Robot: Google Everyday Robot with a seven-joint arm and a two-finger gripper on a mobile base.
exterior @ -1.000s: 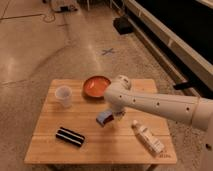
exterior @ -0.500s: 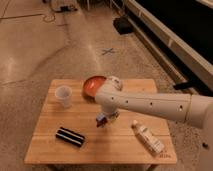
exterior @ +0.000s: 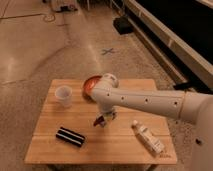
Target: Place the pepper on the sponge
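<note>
My gripper (exterior: 102,120) hangs from the white arm (exterior: 145,100) over the middle of the wooden table (exterior: 120,150), pointing down. A small dark red pepper (exterior: 98,120) shows at its tip, and the gripper is shut on it, just above the tabletop. A pale bluish edge of the pepper (exterior: 110,117) shows beside the wrist.
An orange bowl (exterior: 89,85) sits at the table's back, partly behind the arm's elbow. A white cup (exterior: 63,95) stands back left. A black block with white stripes (exterior: 70,136) lies front left, and a white bottle (exterior: 148,138) lies front right.
The arm has swung slightly left. The blue side of the pepper that showed clearly a second ago is now mostly turned away.
</note>
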